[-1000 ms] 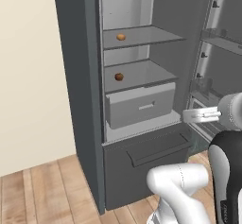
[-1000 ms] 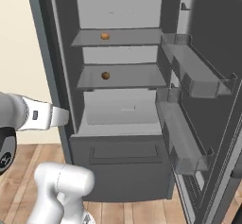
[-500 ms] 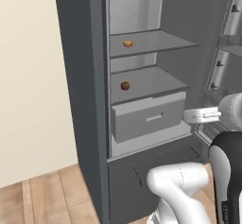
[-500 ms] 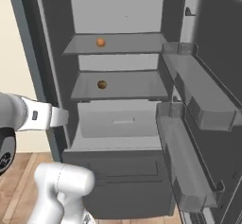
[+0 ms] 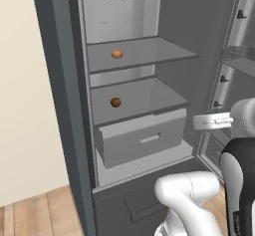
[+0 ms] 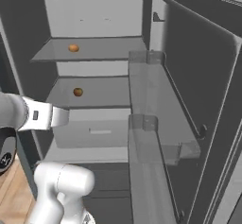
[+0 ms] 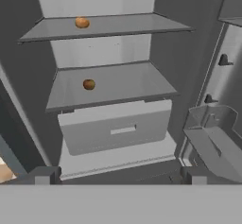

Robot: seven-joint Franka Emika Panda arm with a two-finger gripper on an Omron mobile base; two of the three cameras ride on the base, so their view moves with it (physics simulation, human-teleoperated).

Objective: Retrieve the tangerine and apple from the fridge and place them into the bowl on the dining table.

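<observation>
The fridge (image 5: 60, 80) stands open in front of me. The bright orange tangerine (image 5: 117, 54) (image 6: 73, 48) (image 7: 82, 22) lies on the upper shelf. On the shelf below it sits the dark reddish-brown apple (image 5: 115, 102) (image 6: 78, 92) (image 7: 89, 84). My gripper (image 7: 118, 175) is open and holds nothing; it hangs in front of the fridge's opening, at about drawer height, well short of both fruits. Its white hand (image 5: 211, 122) (image 6: 45, 116) points into the fridge. The bowl and the dining table are out of view.
A light grey drawer (image 5: 142, 138) (image 7: 116, 128) juts out below the apple's shelf. The open door (image 6: 198, 90) with its clear shelf bins (image 6: 151, 124) (image 7: 212, 133) stands close on the right. A cream wall (image 5: 25, 105) and wood floor lie left of the fridge.
The whole picture has grown and shifted: the base has driven closer to the fridge. The fruits have not moved on their shelves, and the gripper has stayed open.
</observation>
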